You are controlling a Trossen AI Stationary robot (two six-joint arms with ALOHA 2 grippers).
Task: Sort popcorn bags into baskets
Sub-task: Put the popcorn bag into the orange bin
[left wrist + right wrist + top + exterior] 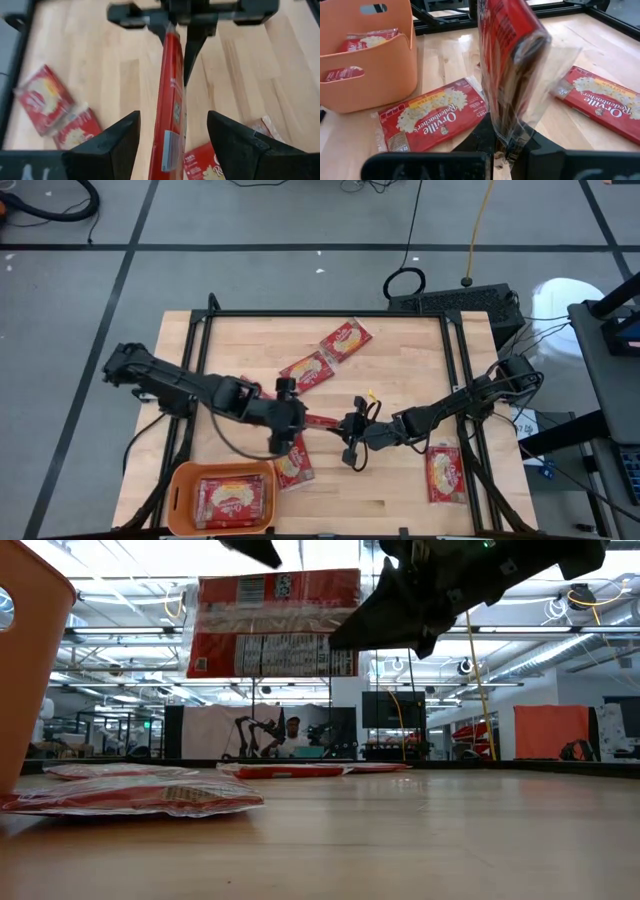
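The right end effector (349,423) is clamped on a popcorn bag (320,420), held up on its edge above the bench (400,380). The left end effector (292,418) is spread apart around that bag's other end. The orange basket (178,485) holds more bags.

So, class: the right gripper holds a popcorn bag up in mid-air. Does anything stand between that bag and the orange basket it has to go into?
Yes. The left gripper, its fingers open on either side of the held popcorn bag, sits between it and the basket. Another bag lies flat on the table beside the basket, low enough to pass over.
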